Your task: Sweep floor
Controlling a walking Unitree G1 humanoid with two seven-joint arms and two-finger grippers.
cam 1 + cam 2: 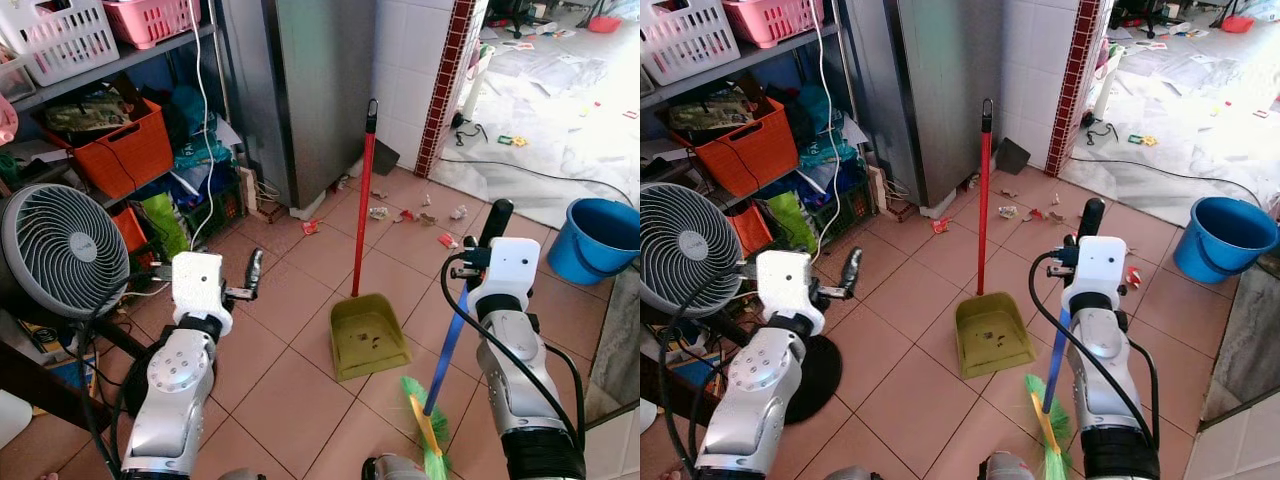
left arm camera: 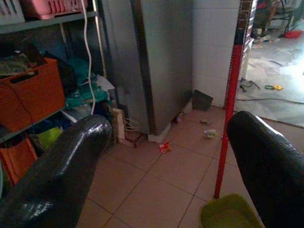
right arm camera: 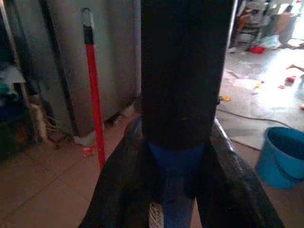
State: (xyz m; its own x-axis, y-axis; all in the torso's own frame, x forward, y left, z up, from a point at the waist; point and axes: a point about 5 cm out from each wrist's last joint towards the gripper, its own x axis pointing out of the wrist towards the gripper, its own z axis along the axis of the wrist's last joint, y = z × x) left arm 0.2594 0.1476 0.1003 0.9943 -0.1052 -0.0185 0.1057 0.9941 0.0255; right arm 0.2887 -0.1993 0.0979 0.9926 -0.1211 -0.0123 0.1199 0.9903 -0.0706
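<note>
Dustpan upright amid litter, bucket and fan flanking, right claw gripping broom, left claw wide.

I am holding both silver arms forward, elbows bent. My left hand is reaching toward 11 o'clock, its two black fingers spread apart and gripping nothing. My right hand is rising toward 1 o'clock, its fingers clamping on the broom handle.
</note>
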